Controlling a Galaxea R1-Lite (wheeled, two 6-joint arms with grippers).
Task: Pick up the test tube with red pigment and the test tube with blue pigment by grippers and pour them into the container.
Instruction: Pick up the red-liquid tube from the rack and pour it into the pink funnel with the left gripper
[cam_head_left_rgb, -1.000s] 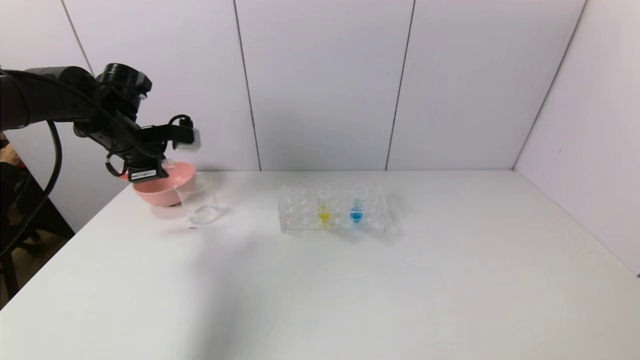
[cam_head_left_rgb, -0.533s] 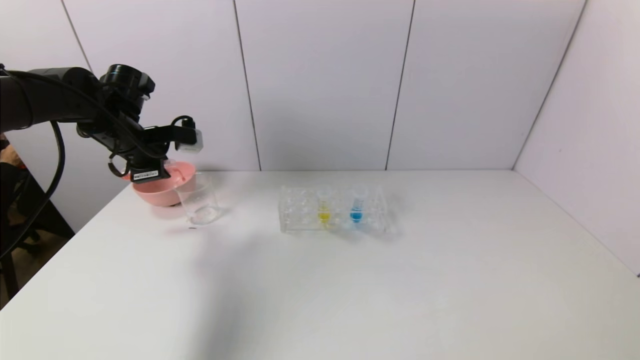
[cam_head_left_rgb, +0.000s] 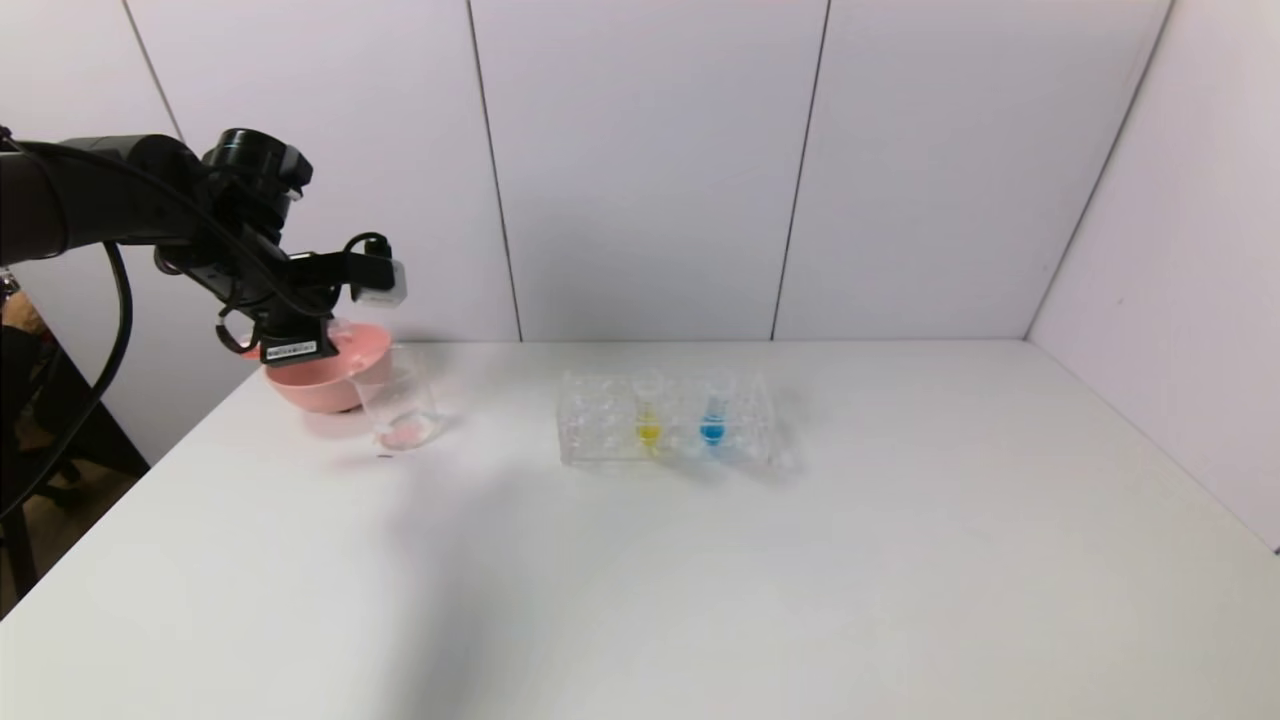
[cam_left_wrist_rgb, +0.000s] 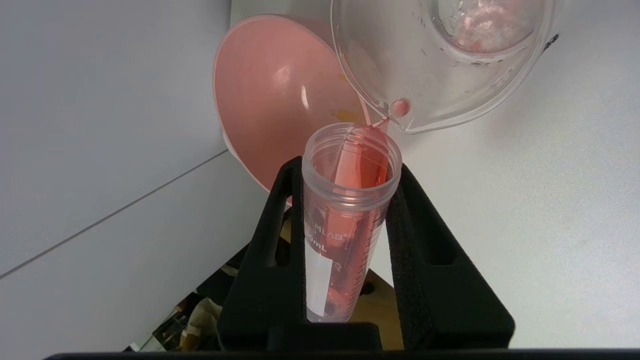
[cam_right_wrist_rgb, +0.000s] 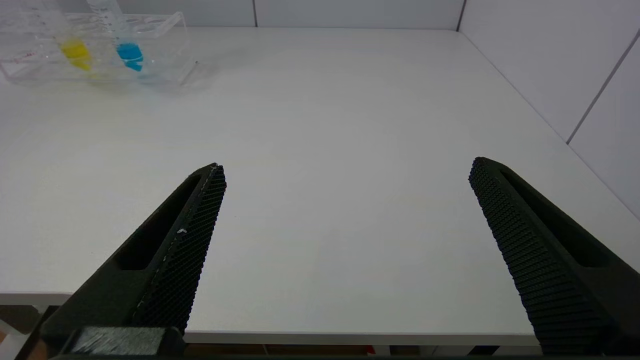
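Between the left gripper's (cam_left_wrist_rgb: 347, 175) fingers, one test tube with red pigment (cam_left_wrist_rgb: 345, 210) is clamped and tipped, its mouth at the lip of the one container (cam_left_wrist_rgb: 445, 65).

A thin red stream is seen at that lip, and pink liquid lies in the container's bottom. One pink bowl (cam_left_wrist_rgb: 280, 95) is set just beside it. Well apart from this gripper, one rack (cam_head_left_rgb: 668, 418) on the desk (cam_head_left_rgb: 700, 580) carries two tubes: the test tube with blue pigment (cam_head_left_rgb: 712, 412) and a yellow one (cam_head_left_rgb: 648, 414). The right gripper (cam_right_wrist_rgb: 345, 215) is held wide open above the desk's near edge.
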